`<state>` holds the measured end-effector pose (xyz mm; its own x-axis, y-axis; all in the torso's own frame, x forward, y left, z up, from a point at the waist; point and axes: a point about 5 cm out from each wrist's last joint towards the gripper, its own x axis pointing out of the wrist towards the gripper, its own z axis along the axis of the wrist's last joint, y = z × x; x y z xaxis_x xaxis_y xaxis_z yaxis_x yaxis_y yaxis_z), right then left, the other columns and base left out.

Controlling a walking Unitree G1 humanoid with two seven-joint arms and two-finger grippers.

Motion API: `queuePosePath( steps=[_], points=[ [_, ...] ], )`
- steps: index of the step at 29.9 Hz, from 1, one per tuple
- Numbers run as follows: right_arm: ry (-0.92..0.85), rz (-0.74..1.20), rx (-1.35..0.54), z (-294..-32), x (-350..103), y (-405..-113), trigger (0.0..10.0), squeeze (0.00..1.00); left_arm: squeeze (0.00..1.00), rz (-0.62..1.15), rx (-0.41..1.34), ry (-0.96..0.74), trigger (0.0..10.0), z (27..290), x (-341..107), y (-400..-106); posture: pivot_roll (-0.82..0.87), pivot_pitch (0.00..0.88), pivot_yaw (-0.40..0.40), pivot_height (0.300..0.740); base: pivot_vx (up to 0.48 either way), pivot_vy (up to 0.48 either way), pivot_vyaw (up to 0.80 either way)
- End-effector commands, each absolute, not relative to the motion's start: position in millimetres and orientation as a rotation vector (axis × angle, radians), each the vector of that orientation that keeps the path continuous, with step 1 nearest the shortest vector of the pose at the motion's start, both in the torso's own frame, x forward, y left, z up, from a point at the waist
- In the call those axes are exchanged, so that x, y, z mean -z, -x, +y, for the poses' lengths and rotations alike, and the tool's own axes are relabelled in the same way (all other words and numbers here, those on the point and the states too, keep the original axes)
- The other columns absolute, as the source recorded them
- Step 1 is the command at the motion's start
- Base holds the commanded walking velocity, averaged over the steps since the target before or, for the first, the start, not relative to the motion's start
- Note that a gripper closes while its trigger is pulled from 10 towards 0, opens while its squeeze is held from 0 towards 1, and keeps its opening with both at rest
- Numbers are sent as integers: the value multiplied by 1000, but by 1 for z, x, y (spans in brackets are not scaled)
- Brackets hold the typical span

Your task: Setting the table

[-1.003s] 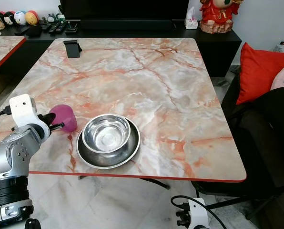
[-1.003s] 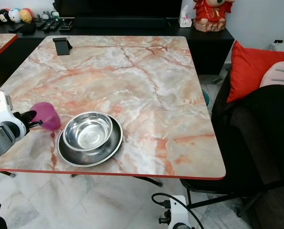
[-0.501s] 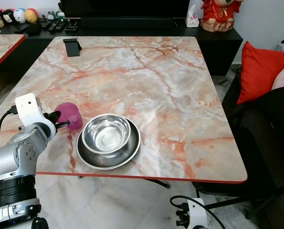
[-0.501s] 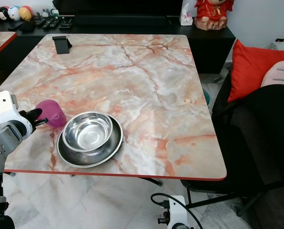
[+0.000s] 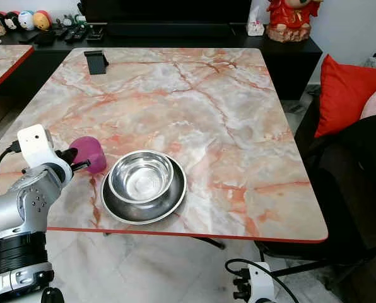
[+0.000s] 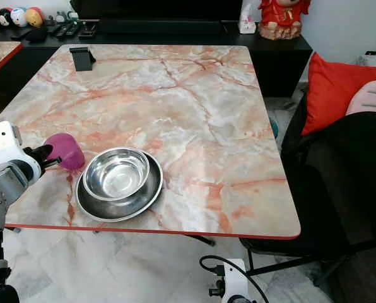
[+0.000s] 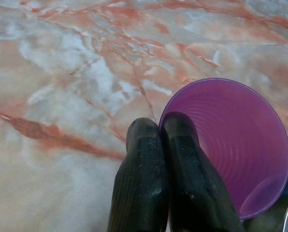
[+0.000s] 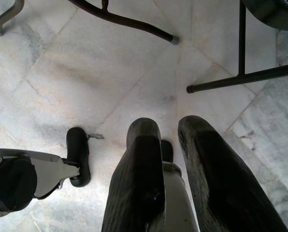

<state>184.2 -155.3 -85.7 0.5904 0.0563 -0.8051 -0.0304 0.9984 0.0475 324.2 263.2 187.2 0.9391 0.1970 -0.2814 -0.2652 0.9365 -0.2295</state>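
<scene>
A purple plastic cup is tipped on its side at the table's near left, just left of the bowl, with its mouth facing my left arm. My left gripper is shut on its rim. In the left wrist view, one finger lies outside the cup and the other inside. A steel bowl stands in a steel plate near the table's front edge. My right gripper hangs low over the floor, with its fingers apart and nothing between them.
The marble table has a red edge, and a black phone stand sits at its far left corner. A dark chair with a red cushion stands to the right. A black sideboard runs behind. Table legs and chair legs cross the tiled floor.
The left gripper and the purple cup shifted a little towards the bowl, then back slightly. The bowl and plate have not moved. The view has shifted slightly.
</scene>
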Motion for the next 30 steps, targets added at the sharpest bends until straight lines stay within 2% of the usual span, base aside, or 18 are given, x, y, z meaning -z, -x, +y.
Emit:
queuePosePath(
  steps=[1, 6, 9, 10, 22, 25, 26, 30],
  points=[
    [-28, 960, -51, -156, 88, -179, 10000, 0, 0, 267, -256, 275, 10000, 265, -186, -325, 33, 93, 30, 740, 0, 0, 0],
    [-27, 961, -50, -156, 88, -179, 10000, 0, 0, 268, -255, 280, 10000, 264, -186, -325, 30, 99, 30, 740, 0, 0, 0],
    [-29, 961, -50, -156, 88, -179, 10000, 0, 133, 266, -254, 281, 10000, 264, -186, -325, 30, 99, 30, 740, 0, 0, 0],
    [-30, 961, -50, -156, 88, -179, 10000, 0, 451, 266, -255, 280, 10000, 264, -186, -325, 30, 106, 31, 740, 0, 0, 0],
    [-29, 961, -50, -157, 88, -179, 10000, 0, 443, 264, -264, 271, 10000, 264, -186, -325, 31, 110, 30, 740, 0, 0, 0],
    [-29, 961, -51, -156, 88, -179, 10000, 0, 463, 261, -265, 275, 10000, 264, -186, -325, 31, 110, 29, 740, 0, 0, 0],
    [-29, 961, -50, -156, 88, -179, 10000, 0, 537, 259, -264, 275, 10000, 264, -187, -326, 30, 111, 29, 740, 0, 0, 0],
    [-29, 960, -50, -156, 88, -179, 10000, 0, 537, 256, -264, 269, 10000, 264, -188, -326, 30, 111, 29, 740, 0, 0, 0]
  ],
)
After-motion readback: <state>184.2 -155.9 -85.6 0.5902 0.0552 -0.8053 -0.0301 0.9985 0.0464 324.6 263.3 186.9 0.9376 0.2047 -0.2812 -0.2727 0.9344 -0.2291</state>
